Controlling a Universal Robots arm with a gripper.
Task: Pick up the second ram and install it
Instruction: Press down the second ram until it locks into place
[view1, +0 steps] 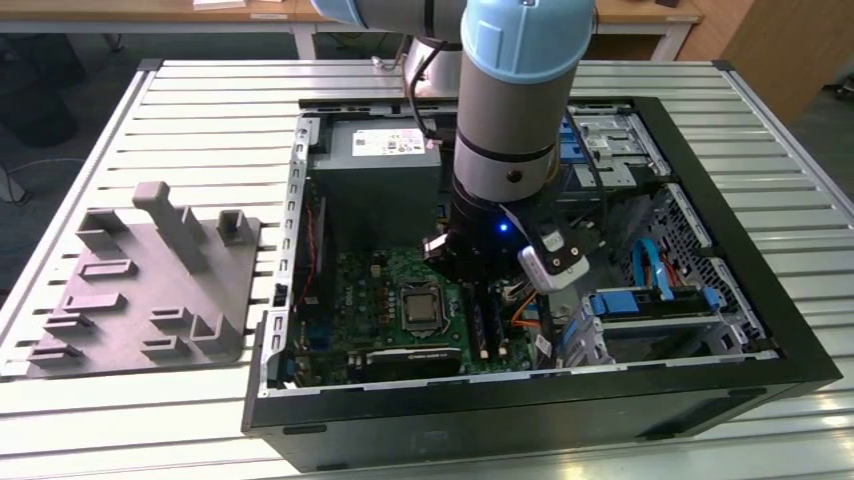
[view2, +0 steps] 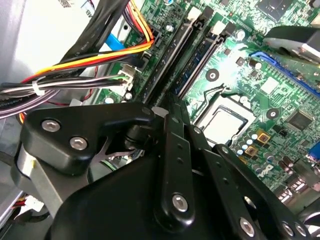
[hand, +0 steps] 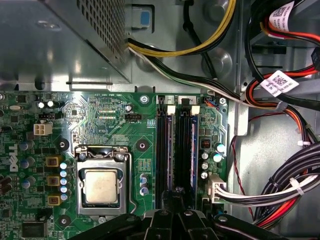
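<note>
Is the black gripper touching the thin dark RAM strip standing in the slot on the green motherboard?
Cannot tell. In the first wrist view the gripper meets the near end of the RAM strip, but the gripper's own body hides the contact point.

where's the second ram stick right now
In the first wrist view the second ram stands in a slot on the green motherboard, beside the silver chip, with the gripper right at its near end.
</note>
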